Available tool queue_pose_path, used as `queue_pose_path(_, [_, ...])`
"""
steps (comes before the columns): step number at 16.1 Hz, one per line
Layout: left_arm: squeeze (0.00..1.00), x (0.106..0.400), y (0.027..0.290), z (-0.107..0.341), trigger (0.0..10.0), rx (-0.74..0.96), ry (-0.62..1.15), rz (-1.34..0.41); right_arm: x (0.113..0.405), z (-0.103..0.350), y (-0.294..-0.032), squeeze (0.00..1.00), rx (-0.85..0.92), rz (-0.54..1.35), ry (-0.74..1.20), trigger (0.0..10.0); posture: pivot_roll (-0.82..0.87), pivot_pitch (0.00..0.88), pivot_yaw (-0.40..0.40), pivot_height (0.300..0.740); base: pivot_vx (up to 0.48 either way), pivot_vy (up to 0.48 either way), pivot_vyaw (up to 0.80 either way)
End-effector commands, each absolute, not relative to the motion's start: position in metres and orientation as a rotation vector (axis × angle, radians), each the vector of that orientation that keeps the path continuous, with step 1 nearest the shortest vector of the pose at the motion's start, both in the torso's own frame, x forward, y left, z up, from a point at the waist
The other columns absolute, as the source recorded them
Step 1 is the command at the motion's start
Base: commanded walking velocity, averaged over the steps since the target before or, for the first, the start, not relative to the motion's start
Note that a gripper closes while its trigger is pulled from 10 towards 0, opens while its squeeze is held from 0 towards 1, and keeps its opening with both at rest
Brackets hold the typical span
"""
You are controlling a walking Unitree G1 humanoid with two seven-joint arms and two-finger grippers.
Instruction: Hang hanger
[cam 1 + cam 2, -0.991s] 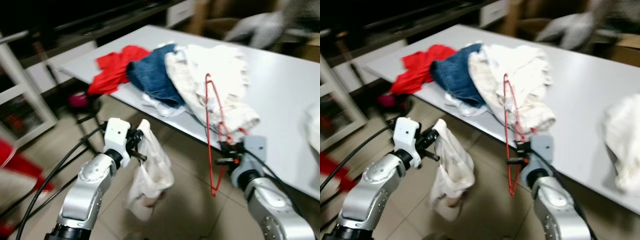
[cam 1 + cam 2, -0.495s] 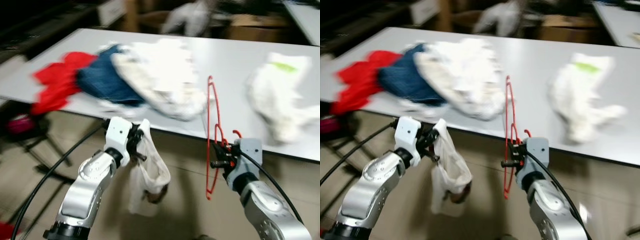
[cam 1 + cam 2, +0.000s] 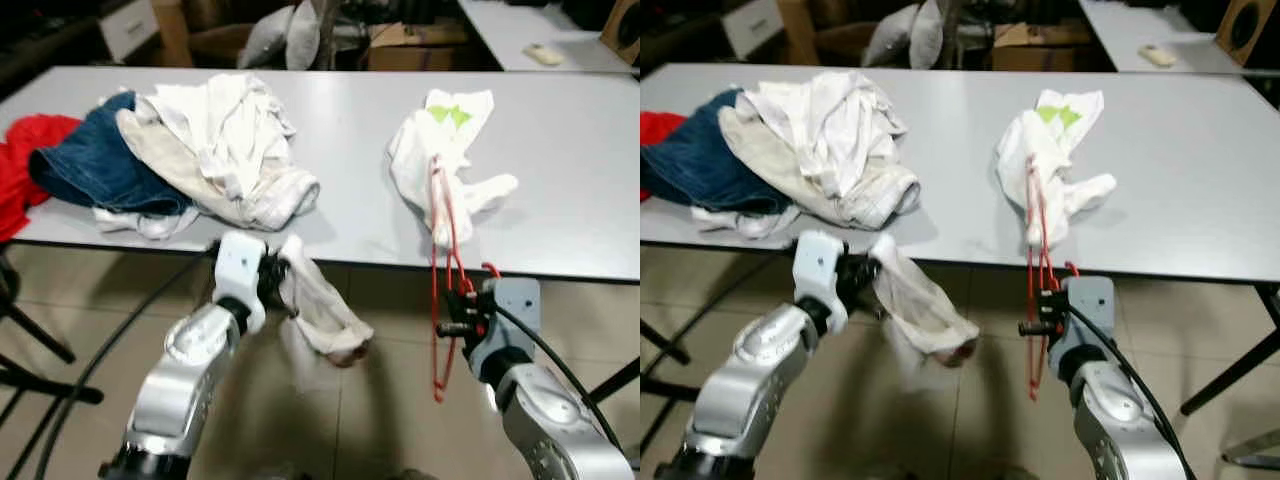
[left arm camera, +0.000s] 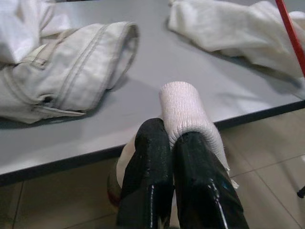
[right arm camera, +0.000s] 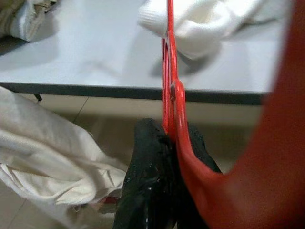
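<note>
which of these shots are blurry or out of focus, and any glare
Left eye view: mostly sharp, table evenly lit, the cloth in the left gripper slightly smeared. Right wrist view: the red hanger is sharp farther from the lens, but a soft red blur fills the side near it. Left wrist view: crisp, with small highlights on the glossy black fingers.

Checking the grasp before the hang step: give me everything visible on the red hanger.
The red hanger looks like thin wire, seen nearly edge-on. It stands roughly upright, hook end near the right gripper, whose black fingers are shut on it. Its upper part rises in front of the white garment on the grey table; its lower part hangs below the table edge.
</note>
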State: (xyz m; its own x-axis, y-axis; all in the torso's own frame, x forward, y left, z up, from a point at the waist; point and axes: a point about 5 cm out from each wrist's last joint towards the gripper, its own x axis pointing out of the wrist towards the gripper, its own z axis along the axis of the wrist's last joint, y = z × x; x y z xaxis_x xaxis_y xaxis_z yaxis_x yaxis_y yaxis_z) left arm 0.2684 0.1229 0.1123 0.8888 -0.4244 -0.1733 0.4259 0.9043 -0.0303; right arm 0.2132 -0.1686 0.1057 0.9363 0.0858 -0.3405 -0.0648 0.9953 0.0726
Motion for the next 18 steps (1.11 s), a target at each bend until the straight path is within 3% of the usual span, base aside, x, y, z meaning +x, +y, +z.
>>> queue_pose_path(1, [0.00,0.270,0.124,0.122,10.0,0.018,0.136,-0.442,0.216,0.112,-0.164,0.00,0.064,0.084,0.318,10.0,0.04,0.000,0.062,0.723,0.000,0.000,-0.80])
queue_pose_path(3, [0.00,0.272,0.129,0.122,10.0,0.005,0.131,-0.410,0.214,0.117,-0.154,0.00,0.051,0.150,0.307,10.0,0.02,0.000,0.067,0.723,0.000,0.000,-0.80])
queue_pose_path(12, [0.00,0.271,0.116,0.123,10.0,-0.036,0.099,-0.467,0.209,0.124,-0.164,0.00,-0.017,0.178,0.297,10.0,-0.01,0.000,0.055,0.723,0.000,0.000,-0.80])
queue_pose_path(18, [0.00,0.269,0.109,0.123,10.0,-0.046,0.089,-0.472,0.213,0.124,-0.165,0.00,-0.138,0.175,0.281,10.0,-0.01,0.000,0.049,0.723,0.000,0.000,-0.07])
